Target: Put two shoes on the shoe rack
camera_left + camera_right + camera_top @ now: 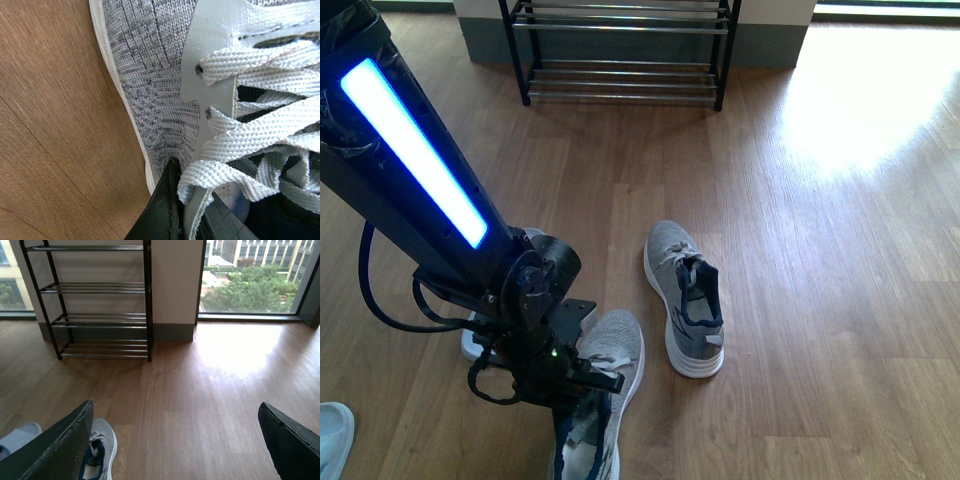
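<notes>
Where the left wrist view closes in, one of the left fingers (167, 212) shows as a black wedge against the eyelet panel of a grey knit sneaker (150, 75), its tip beside a loop of white lace (260, 135). The other finger shows on the far side of the panel, with the panel's edge between the two. In the front view this sneaker (620, 345) lies on the wooden floor (820, 300) at the near left, toe pointing far. The left arm (415, 150), with its glowing blue strip, slants down onto the sneaker's lacing. The second sneaker (685, 300) lies just to the right, apart from the first, with its toe also toward the far side. The right fingers (62, 450) are spread wide above the floor. A pale blue slide (332, 435) sits in the near left corner. The shoe rack (620, 50) stands against the far wall, well apart from both sneakers.
</notes>
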Controlling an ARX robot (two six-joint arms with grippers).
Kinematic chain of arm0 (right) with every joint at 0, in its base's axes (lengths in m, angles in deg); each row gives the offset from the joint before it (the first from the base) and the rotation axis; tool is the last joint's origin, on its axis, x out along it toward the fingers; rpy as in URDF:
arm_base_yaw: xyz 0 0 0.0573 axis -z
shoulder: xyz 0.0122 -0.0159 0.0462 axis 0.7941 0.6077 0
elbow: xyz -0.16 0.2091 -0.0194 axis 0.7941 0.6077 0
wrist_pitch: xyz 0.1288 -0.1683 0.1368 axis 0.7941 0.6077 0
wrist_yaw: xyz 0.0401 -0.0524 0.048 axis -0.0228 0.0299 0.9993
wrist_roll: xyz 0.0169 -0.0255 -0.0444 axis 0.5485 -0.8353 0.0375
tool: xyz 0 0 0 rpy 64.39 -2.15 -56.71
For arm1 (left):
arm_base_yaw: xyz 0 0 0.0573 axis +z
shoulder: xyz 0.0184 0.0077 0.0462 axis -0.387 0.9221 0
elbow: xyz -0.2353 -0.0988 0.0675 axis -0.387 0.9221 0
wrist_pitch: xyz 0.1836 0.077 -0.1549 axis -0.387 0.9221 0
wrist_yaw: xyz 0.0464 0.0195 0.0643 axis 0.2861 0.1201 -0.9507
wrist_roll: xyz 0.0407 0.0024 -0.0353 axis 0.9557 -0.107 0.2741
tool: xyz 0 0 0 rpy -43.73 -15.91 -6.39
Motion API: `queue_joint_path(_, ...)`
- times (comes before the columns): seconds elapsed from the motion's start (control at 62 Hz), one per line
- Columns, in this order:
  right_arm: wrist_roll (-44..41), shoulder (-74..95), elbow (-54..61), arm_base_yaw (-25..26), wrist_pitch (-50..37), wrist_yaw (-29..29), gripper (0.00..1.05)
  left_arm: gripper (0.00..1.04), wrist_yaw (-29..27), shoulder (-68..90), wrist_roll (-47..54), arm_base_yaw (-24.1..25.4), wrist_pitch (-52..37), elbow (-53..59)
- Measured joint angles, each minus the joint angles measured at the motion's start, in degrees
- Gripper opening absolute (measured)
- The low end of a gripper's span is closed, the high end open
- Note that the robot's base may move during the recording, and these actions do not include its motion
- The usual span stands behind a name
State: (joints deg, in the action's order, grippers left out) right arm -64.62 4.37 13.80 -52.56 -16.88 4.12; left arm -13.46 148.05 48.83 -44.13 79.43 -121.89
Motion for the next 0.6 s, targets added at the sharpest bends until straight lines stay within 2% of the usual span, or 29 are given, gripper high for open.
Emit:
queue_joint_path(0.161, 0.0, 0.0, 0.0, 0.0, 0.0, 0.0, 0.96, 0.01, -2.29, -2.29, -0.55, 0.15, -2.4, 3.23)
queue_joint_path(0.387, 0.0, 0.0, 0.0, 0.0, 0.0, 0.0, 0.96, 0.01, -15.21, -10.51, 2.58, 2.01, -10.38, 12.39)
queue_joint_path(0.596, 0.0, 0.0, 0.0, 0.0, 0.0, 0.0, 0.96, 0.01, -22.18, -28.13, 4.5, 4.92, -20.41, 25.62)
